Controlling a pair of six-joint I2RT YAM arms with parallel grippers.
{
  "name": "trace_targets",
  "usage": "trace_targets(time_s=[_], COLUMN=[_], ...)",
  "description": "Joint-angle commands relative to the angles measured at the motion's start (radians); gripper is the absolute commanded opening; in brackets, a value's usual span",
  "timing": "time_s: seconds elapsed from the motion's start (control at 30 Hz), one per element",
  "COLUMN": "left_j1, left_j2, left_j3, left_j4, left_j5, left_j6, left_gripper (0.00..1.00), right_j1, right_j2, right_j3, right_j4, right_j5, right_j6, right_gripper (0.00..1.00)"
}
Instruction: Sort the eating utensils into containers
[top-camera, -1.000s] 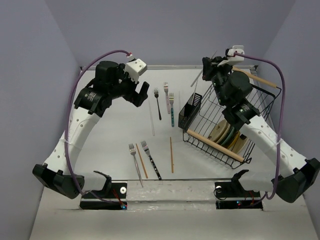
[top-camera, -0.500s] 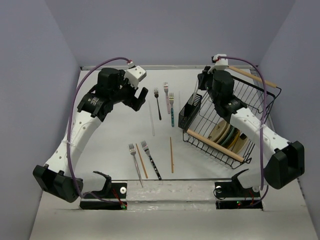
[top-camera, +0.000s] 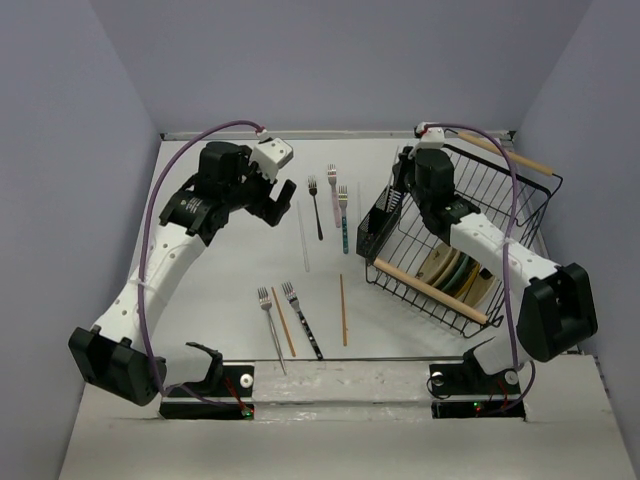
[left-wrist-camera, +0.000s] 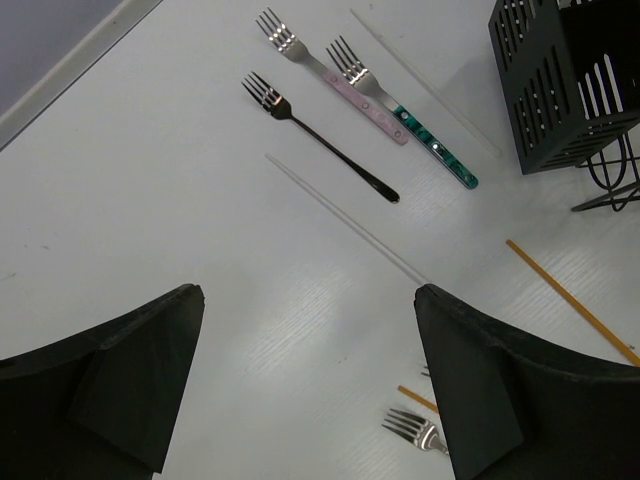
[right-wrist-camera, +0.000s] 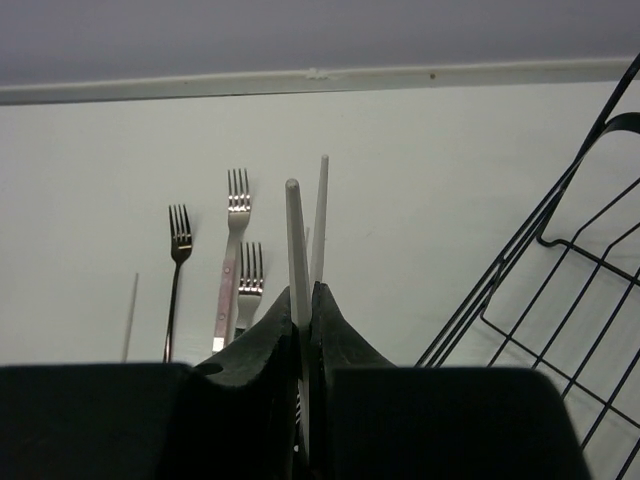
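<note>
My right gripper (top-camera: 400, 186) (right-wrist-camera: 310, 295) is shut on one pale chopstick (right-wrist-camera: 294, 240), which stands upright just above the small black slotted holder (top-camera: 381, 226) (left-wrist-camera: 560, 85), where another stands. The black fork (top-camera: 316, 207) (left-wrist-camera: 322, 142) (right-wrist-camera: 177, 262), pink fork (top-camera: 333, 188) (left-wrist-camera: 335, 78) (right-wrist-camera: 231, 255) and teal fork (top-camera: 344, 222) (left-wrist-camera: 410, 115) lie at the far middle of the table. One pale chopstick (top-camera: 303, 236) (left-wrist-camera: 345, 217) lies beside them, under my open, empty left gripper (top-camera: 279, 196) (left-wrist-camera: 305, 300). Nearer the front lie a silver fork (top-camera: 268, 322) (left-wrist-camera: 415, 430), a dark-handled fork (top-camera: 303, 322) and two brown chopsticks (top-camera: 343, 310) (left-wrist-camera: 572, 302).
A big black wire rack (top-camera: 500, 205) with wooden handles stands at the right, directly beside the holder, with round plates (top-camera: 455, 270) upright in it. Its wires (right-wrist-camera: 560, 290) fill the right of the right wrist view. The back wall edge (right-wrist-camera: 320, 80) runs behind the forks.
My right arm has swung down and leftward, lowering the pale chopstick from high over the rack to just above the holder. The left arm has barely moved.
</note>
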Motion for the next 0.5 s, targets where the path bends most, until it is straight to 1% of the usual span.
trace_targets(time_s=[0.0,0.03,0.07,0.13,0.17,0.23,0.27,0.3,0.37,0.43,0.47], left_j1=[0.007,0.007,0.007,0.009,0.007,0.007,0.007,0.007,0.009,0.007,0.007], left_j2=[-0.035,-0.032,-0.032,-0.026,-0.018,-0.003,0.002,0.009,0.037,0.078,0.094], left_j3=[-0.016,-0.017,-0.020,-0.030,-0.033,-0.046,-0.053,-0.063,-0.073,-0.079,-0.079], left_j4=[0.042,0.045,0.047,0.056,0.059,0.076,0.083,0.093,0.120,0.145,0.151], left_j5=[0.002,0.002,0.002,0.003,0.003,0.000,-0.003,-0.009,-0.024,-0.035,-0.034], left_j6=[0.007,0.007,0.004,0.001,-0.003,-0.009,-0.010,-0.016,-0.022,-0.039,-0.047], left_gripper=[0.99,0.99,0.99,0.99,0.99,0.99,0.99,0.99,0.99,0.95,0.90], right_j1=[-0.004,-0.004,-0.004,-0.004,-0.004,-0.004,-0.004,-0.004,-0.004,-0.004,-0.004], right_j2=[0.003,0.003,0.002,-0.003,-0.007,-0.018,-0.023,-0.029,-0.037,-0.044,-0.049], right_j3=[-0.011,-0.014,-0.015,-0.021,-0.023,-0.031,-0.031,-0.032,-0.034,-0.035,-0.037], right_j4=[0.059,0.058,0.058,0.059,0.058,0.058,0.059,0.058,0.059,0.056,0.056], right_j5=[0.018,0.007,0.006,0.004,0.010,0.018,0.021,0.023,0.024,0.026,0.027], right_j6=[0.009,0.009,0.011,0.015,0.015,0.015,0.015,0.009,0.004,-0.003,-0.002], right_gripper=[0.07,0.12,0.21,0.29,0.35,0.41,0.48,0.51,0.53,0.53,0.53])
